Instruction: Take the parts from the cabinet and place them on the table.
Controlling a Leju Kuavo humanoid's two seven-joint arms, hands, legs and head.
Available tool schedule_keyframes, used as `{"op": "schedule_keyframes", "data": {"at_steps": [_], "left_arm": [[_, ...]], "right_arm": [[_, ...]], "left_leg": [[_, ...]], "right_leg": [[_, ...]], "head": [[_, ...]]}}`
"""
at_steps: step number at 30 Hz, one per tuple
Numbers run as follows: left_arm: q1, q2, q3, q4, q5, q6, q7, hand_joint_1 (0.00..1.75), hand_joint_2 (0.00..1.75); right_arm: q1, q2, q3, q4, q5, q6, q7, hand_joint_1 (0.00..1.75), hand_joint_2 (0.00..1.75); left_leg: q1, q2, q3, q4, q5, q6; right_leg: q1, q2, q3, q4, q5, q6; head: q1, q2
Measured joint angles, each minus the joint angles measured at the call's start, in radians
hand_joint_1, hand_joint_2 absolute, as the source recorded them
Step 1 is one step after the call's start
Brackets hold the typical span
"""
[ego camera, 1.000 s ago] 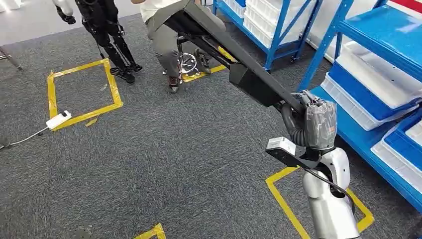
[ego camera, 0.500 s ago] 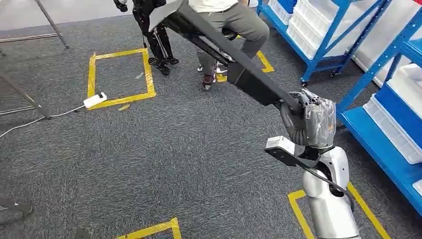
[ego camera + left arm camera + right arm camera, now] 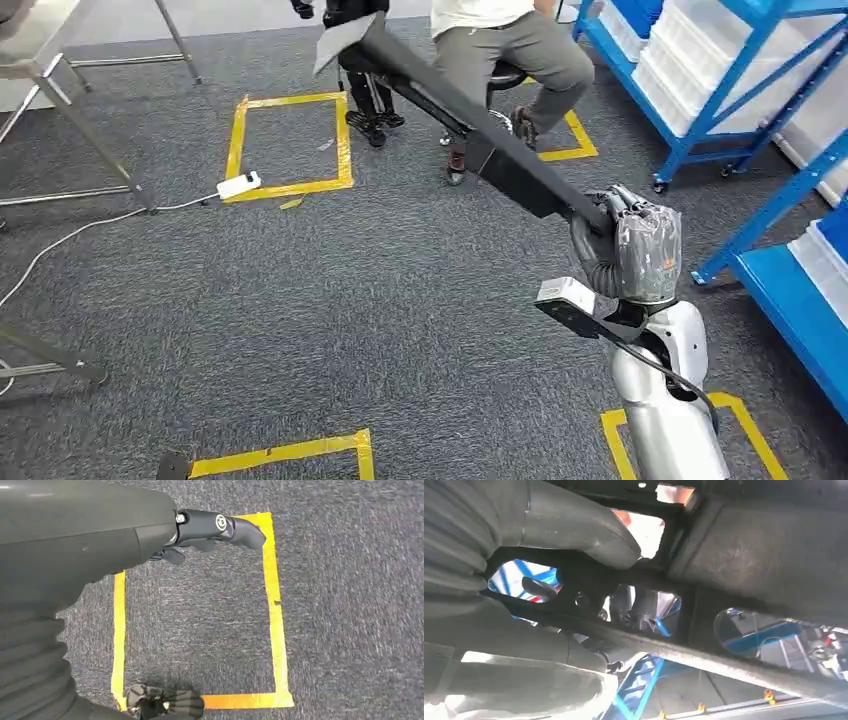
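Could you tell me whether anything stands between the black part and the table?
Nothing upright stands on the carpet between the black part, held in the right hand, and the table; only a flat power strip lies there. A seated person is close by the part's far end.

Long black part (image 3: pixel 470 120) carried in the air above the grey carpet.

The part is a flat, dark, elongated panel with a boxy block partway along it and a pale far end. Its near end sits in the right hand (image 3: pixel 625 235), and it slants up and away to the far left. From the right wrist its underside (image 3: pixel 744 555) has cut-out openings.
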Motion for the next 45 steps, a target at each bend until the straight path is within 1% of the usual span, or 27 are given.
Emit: {"op": "schedule_keyframes", "data": {"at_steps": [1,2,3,6,7,9,11,13,14,16,17,18,21,22,24,25,27,28,29,31,32,33,37,38,40,43,45], "left_arm": [[-0.002,0.000,-0.003,0.000,0.000,0.000,0.000,0.00,1.75],[-0.005,0.000,-0.006,0.000,-0.001,0.000,0.000,0.00,1.75],[-0.008,-0.001,-0.006,0.000,-0.002,0.000,0.001,0.00,1.75],[-0.010,-0.001,-0.006,0.000,-0.002,0.001,0.001,0.00,1.75],[-0.011,-0.001,-0.006,0.000,-0.002,0.001,0.002,0.00,1.75],[-0.017,-0.003,-0.007,0.000,-0.003,0.002,0.003,0.00,1.75],[-0.022,-0.003,-0.008,0.000,-0.008,0.002,0.005,0.00,1.75],[-0.020,-0.003,-0.009,0.000,-0.009,0.001,0.010,0.00,1.75],[-0.021,-0.003,-0.010,0.000,-0.009,0.001,0.012,0.00,1.75],[-0.022,-0.003,-0.012,0.000,-0.008,0.001,0.014,0.00,1.75],[-0.022,-0.003,-0.013,0.000,-0.006,0.001,0.014,0.00,1.75],[-0.023,-0.002,-0.013,0.000,-0.004,0.001,0.014,0.00,1.75],[-0.016,-0.002,-0.013,0.000,-0.001,0.001,0.014,0.00,1.75],[-0.015,-0.002,-0.013,0.000,-0.001,0.001,0.014,0.00,1.75],[-0.017,-0.003,-0.014,0.000,-0.001,0.002,0.014,0.00,1.75],[-0.020,-0.002,-0.014,0.000,0.000,0.002,0.013,0.00,1.75],[-0.019,-0.002,-0.014,0.000,0.000,0.002,0.014,0.00,1.75],[-0.018,-0.002,-0.014,0.000,0.000,0.002,0.014,0.00,1.75],[-0.018,-0.002,-0.014,0.000,0.001,0.002,0.013,0.00,1.75],[-0.018,-0.001,-0.014,0.000,0.001,0.002,0.013,0.00,1.75],[-0.019,0.000,-0.014,0.000,0.001,0.002,0.014,0.00,1.75],[-0.022,0.001,-0.014,0.000,0.002,0.003,0.013,0.00,1.75],[-0.018,0.000,-0.014,0.000,0.011,0.007,0.011,0.00,1.75],[-0.016,-0.002,-0.014,0.000,0.011,0.009,0.010,0.00,1.75],[-0.021,-0.004,-0.014,0.000,0.011,0.013,0.006,0.00,1.75],[-0.017,-0.008,-0.014,0.000,0.011,0.013,0.006,0.00,1.75],[-0.014,-0.008,-0.014,0.000,0.011,0.014,0.007,0.00,1.75]], "right_arm": [[0.000,0.000,-0.001,0.000,0.000,0.000,0.001,1.75,1.75],[-0.001,-0.001,-0.003,0.000,-0.001,0.000,0.001,1.75,1.75],[-0.001,-0.003,-0.006,0.000,-0.002,-0.002,0.001,1.75,1.75],[-0.002,-0.003,-0.005,-0.001,-0.003,-0.003,0.001,1.75,1.75],[-0.001,-0.003,-0.005,-0.003,-0.003,-0.004,0.001,1.75,1.75],[0.000,-0.005,-0.007,-0.003,-0.005,-0.006,0.002,1.75,1.75],[0.009,-0.010,-0.009,-0.002,-0.001,-0.006,0.002,1.75,1.75],[0.014,-0.010,-0.009,0.000,0.007,-0.006,0.002,1.75,1.75],[0.014,-0.010,-0.009,0.001,0.008,-0.006,0.002,1.75,1.75],[0.012,-0.010,-0.009,0.001,0.009,-0.006,0.002,1.75,1.75],[0.012,-0.010,-0.009,0.001,0.009,-0.006,0.002,1.75,1.75],[0.013,-0.010,-0.009,0.003,0.010,-0.006,0.002,1.75,1.75],[0.010,-0.008,-0.008,0.003,0.013,-0.005,0.002,1.75,1.75],[0.006,-0.007,-0.008,0.003,0.013,-0.005,0.002,1.75,1.75],[-0.002,-0.005,-0.008,0.003,0.012,-0.006,-0.001,1.75,1.75],[-0.003,-0.005,-0.008,0.003,0.011,-0.005,-0.002,1.75,1.75],[-0.002,-0.005,-0.008,0.006,0.012,-0.006,-0.003,1.75,1.75],[-0.002,-0.005,-0.008,0.009,0.012,-0.006,-0.003,1.75,1.75],[-0.003,-0.005,-0.008,0.011,0.012,-0.005,-0.003,1.75,1.75],[-0.005,-0.004,-0.008,0.012,0.012,-0.006,-0.004,1.75,1.75],[-0.006,-0.004,-0.008,0.012,0.012,-0.006,-0.004,1.75,1.75],[-0.007,-0.003,-0.008,0.012,0.012,-0.006,-0.004,1.75,1.75],[-0.015,0.006,-0.003,0.014,0.013,-0.006,-0.005,1.75,1.75],[-0.019,0.006,-0.002,0.014,0.013,-0.006,-0.006,1.75,1.75],[-0.024,0.005,0.000,0.016,0.012,-0.006,-0.006,1.75,1.75],[-0.015,-0.003,0.002,0.024,0.010,-0.005,-0.006,1.75,1.75],[-0.013,-0.006,0.003,0.026,0.009,-0.005,-0.006,1.75,1.75]], "left_leg": [[0.002,0.025,0.052,-0.090,0.035,-0.001],[-0.001,0.074,0.085,-0.153,0.033,-0.001],[-0.009,0.059,0.087,-0.155,0.036,0.009],[-0.023,0.025,0.080,-0.157,0.037,0.028],[-0.015,0.012,0.091,-0.171,0.046,0.042],[-0.016,-0.004,0.091,-0.173,0.050,0.057],[-0.017,-0.030,0.088,-0.173,0.051,0.061],[-0.019,-0.056,0.088,-0.173,0.052,0.061],[-0.019,-0.070,0.088,-0.172,0.052,0.060],[-0.017,-0.096,0.090,-0.171,0.054,0.056],[-0.016,-0.108,0.089,-0.171,0.056,0.053],[-0.024,-0.119,0.083,-0.167,0.056,0.045],[-0.018,-0.138,0.075,-0.176,0.068,0.026],[-0.017,-0.144,0.071,-0.174,0.068,0.024],[-0.020,-0.052,0.043,-0.106,0.015,0.020],[-0.019,-0.030,0.011,-0.034,-0.025,0.016],[-0.019,-0.017,-0.057,0.116,-0.088,0.013],[-0.019,-0.016,-0.072,0.148,-0.091,0.013],[-0.019,-0.015,-0.063,0.130,-0.074,0.014],[-0.021,0.001,0.023,-0.024,0.000,0.023],[-0.024,0.029,0.074,-0.111,0.030,0.031],[-0.037,0.070,0.096,-0.155,0.021,0.039],[-0.043,0.021,0.090,-0.165,0.033,0.058],[-0.025,0.012,0.104,-0.183,0.044,0.068],[-0.026,-0.008,0.105,-0.186,0.049,0.076],[-0.025,-0.049,0.103,-0.185,0.050,0.076],[-0.023,-0.076,0.103,-0.184,0.052,0.074]], "right_leg": [[-0.001,-0.009,0.003,0.002,-0.003,0.005],[0.006,-0.017,0.004,0.004,-0.009,0.013],[0.017,-0.024,0.001,0.007,-0.014,0.021],[0.016,-0.052,0.009,0.000,-0.014,0.035],[0.020,-0.052,0.007,0.007,-0.023,0.045],[0.008,0.025,-0.027,0.090,-0.070,0.036],[0.002,0.051,-0.111,0.254,-0.135,0.029],[0.001,0.057,-0.156,0.330,-0.146,0.040],[0.000,0.057,-0.140,0.294,-0.122,0.050],[-0.007,0.071,-0.061,0.122,-0.044,0.070],[-0.017,0.106,-0.024,0.041,-0.014,0.076],[-0.012,0.125,-0.021,0.020,-0.013,0.067],[-0.002,0.096,-0.019,0.022,-0.005,0.040],[-0.010,0.086,-0.017,0.016,0.000,0.032],[-0.011,0.067,-0.016,0.014,0.004,0.009],[-0.006,0.057,-0.016,0.014,0.002,0.002],[0.002,0.034,-0.017,0.014,0.001,-0.001],[0.004,0.023,-0.017,0.014,0.000,-0.002],[0.006,0.013,-0.017,0.015,0.000,-0.002],[0.009,-0.009,-0.015,0.015,-0.003,-0.004],[0.011,-0.018,-0.013,0.015,-0.004,-0.006],[0.018,-0.025,-0.013,0.015,-0.007,-0.001],[0.023,-0.059,-0.009,0.009,-0.008,0.012],[0.029,-0.049,-0.019,0.017,-0.020,0.018],[0.017,0.034,-0.054,0.117,-0.067,0.013],[0.002,0.055,-0.166,0.330,-0.135,0.020],[-0.007,0.056,-0.145,0.275,-0.095,0.043]], "head": [[0.000,0.000],[0.000,0.000],[0.001,0.000],[0.008,0.000],[0.008,0.000],[0.008,0.000],[0.016,0.000],[0.016,0.000],[0.016,0.000],[0.017,0.000],[0.017,0.000],[0.016,0.000],[0.014,0.000],[0.013,0.000],[0.005,0.000],[0.006,0.000],[0.005,0.000],[0.006,0.000],[0.006,0.000],[0.006,0.000],[0.005,0.000],[0.006,0.000],[0.005,0.000],[0.006,0.000],[0.006,0.000],[0.013,0.000],[0.013,0.000]]}}
